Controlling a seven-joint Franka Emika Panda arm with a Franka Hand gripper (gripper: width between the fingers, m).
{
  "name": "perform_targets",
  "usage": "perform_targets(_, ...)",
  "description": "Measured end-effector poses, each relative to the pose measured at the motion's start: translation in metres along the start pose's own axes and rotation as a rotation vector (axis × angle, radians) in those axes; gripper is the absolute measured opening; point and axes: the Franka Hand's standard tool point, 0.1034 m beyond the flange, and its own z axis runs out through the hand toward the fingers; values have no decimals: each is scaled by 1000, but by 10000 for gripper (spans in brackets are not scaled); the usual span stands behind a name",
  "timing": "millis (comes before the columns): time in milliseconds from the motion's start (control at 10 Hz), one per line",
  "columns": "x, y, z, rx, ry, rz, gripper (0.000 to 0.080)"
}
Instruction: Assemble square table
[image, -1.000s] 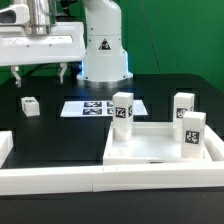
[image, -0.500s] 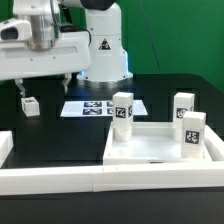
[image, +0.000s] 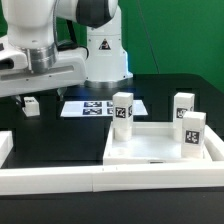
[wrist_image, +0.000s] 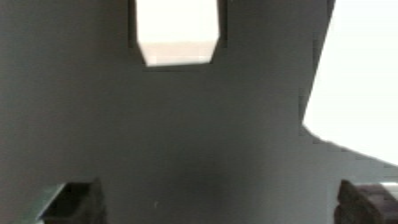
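The square table's white panel (image: 150, 150) lies at the exterior view's right. Three white tagged legs stand on it: one (image: 122, 110) at its far-left corner and two (image: 182, 106) (image: 192, 130) at its right. The fourth leg (image: 32, 105) lies loose on the black table at the left. My gripper (image: 41, 97) is open and empty, low over that leg, with a finger on each side of it. In the wrist view the leg (wrist_image: 182, 35) lies ahead of the open gripper (wrist_image: 221, 205), whose dark fingertips (wrist_image: 71, 203) show at the picture's corners.
The marker board (image: 95, 107) lies flat behind the panel. Long white border bars run along the front (image: 110, 180) and the left (image: 5, 148). The robot base (image: 103, 50) stands at the back. In the wrist view, a white surface (wrist_image: 361, 80) shows beside the leg.
The arm has come down and forward toward the loose leg at the exterior view's left. The gripper stays open. The panel and the standing legs have not moved.
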Motion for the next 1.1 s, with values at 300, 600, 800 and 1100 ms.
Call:
perform_targets(300, -23, 17, 17, 15, -172, -10, 649)
perform_targets(600, -21, 18, 19, 24, -257, -12, 649)
perform_targets(800, -23, 18, 22, 23, -265, 3, 649)
perform_targets(1100, -42, 4, 48, 28, -318, 49, 649)
